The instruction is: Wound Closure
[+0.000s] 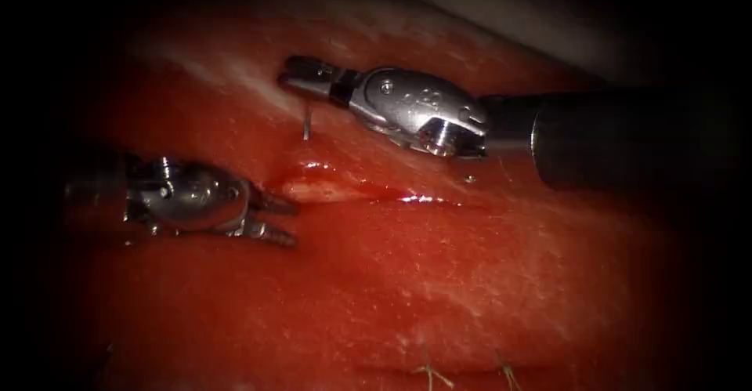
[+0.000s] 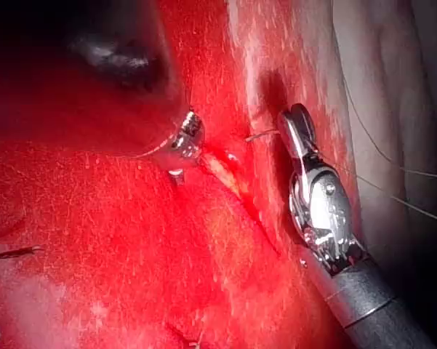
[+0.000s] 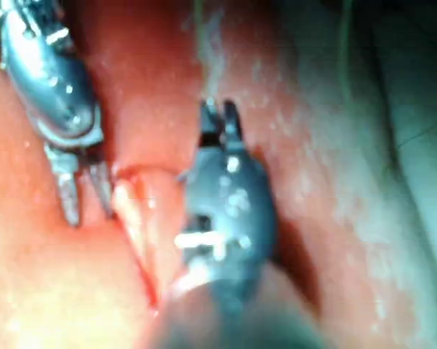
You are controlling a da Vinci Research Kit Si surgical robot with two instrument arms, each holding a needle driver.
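Needle held above the cut

The right tool (image 1: 301, 77) clenches the needle (image 1: 306, 124), its tip down toward the tissue (image 1: 439, 281), seemingly not in it; the left tool (image 1: 274, 219) waits released, empty, beside the cut (image 1: 352, 193).

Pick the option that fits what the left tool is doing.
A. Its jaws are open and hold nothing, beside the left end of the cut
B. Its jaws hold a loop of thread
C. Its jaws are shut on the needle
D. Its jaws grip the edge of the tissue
A: the left tool has its jaws spread with nothing between them, next to the left end of the cut; the needle is at the right tool.
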